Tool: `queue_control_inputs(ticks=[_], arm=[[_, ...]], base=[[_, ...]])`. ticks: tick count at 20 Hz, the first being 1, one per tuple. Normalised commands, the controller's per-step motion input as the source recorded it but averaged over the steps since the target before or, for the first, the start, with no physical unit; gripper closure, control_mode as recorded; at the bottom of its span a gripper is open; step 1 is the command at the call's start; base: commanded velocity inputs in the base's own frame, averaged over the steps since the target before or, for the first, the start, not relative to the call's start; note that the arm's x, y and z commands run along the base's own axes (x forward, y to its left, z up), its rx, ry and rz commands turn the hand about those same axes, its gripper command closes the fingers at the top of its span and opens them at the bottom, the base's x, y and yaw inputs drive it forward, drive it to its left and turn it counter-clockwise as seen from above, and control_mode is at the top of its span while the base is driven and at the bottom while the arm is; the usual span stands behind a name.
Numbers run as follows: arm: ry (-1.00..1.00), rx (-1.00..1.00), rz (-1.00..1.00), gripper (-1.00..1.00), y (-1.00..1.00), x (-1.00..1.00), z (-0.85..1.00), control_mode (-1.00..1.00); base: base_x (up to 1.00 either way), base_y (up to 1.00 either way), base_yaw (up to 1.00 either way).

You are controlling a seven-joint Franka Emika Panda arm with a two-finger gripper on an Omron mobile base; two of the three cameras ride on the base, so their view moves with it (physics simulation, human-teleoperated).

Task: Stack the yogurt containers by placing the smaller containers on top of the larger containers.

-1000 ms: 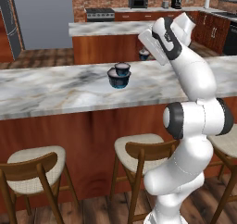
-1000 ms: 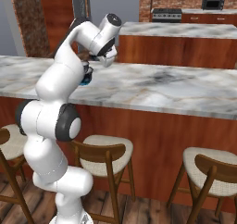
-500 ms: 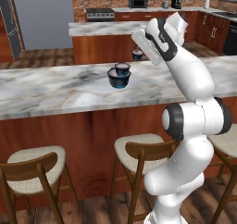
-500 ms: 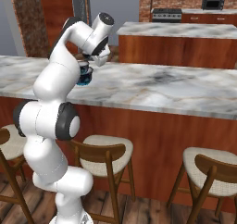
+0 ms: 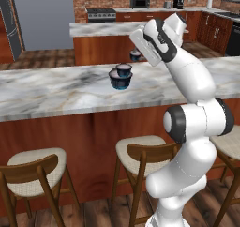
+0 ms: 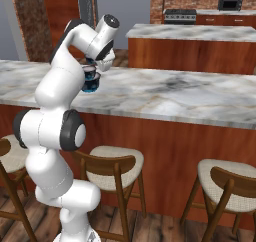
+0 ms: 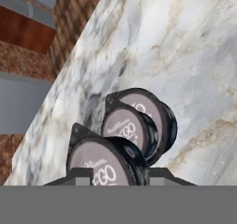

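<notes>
On the marble counter [image 5: 56, 92] stands the largest yogurt container [image 5: 121, 81], dark with a blue lower part, and the middle-sized tub [image 5: 124, 70] sits on its lid. My gripper [image 5: 136, 53] hangs to the right of that stack and slightly above it, shut on the tiniest tub [image 5: 135, 56]. In the hand view the held tub [image 7: 99, 165] sits between my fingertips with its pale grey lid facing the camera. Behind it there, the middle-sized tub [image 7: 127, 126] rests on the largest tub [image 7: 159, 114]. From the right base view the stack [image 6: 90, 84] is partly hidden by my arm.
Wooden stools [image 5: 140, 151] stand under the counter's front edge. A second marble island [image 5: 98, 30] runs behind the counter, with ovens and cabinets along the far wall. Bare counter stretches to the left and right of the stack.
My arm has swung left with the tiniest tub in the gripper, bringing it closer to the stack. The two stacked tubs have not moved.
</notes>
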Motion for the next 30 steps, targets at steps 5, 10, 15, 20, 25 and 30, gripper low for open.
queue_control_inputs(ticks=[5, 10, 15, 20, 25, 30], arm=[[0.0, 0.03, 0.0, 1.0, 0.03, 0.09, -0.04, -1.0], [0.0, 0.01, 0.0, 1.0, 0.06, 0.09, -0.08, -1.0], [0.0, 0.0, 0.0, 1.0, 0.08, 0.07, -0.04, -1.0], [0.0, 0.0, 0.0, 1.0, 0.1, 0.05, 0.0, -1.0], [0.0, 0.0, 0.0, 1.0, 0.04, 0.01, -0.01, -1.0], [0.0, 0.0, 0.0, 1.0, 0.01, 0.0, -0.09, -1.0]], base=[[0.0, 0.0, 0.0], [0.0, 0.0, 0.0], [0.0, 0.0, 0.0], [0.0, 0.0, 0.0], [0.0, 0.0, 0.0], [0.0, 0.0, 0.0]])
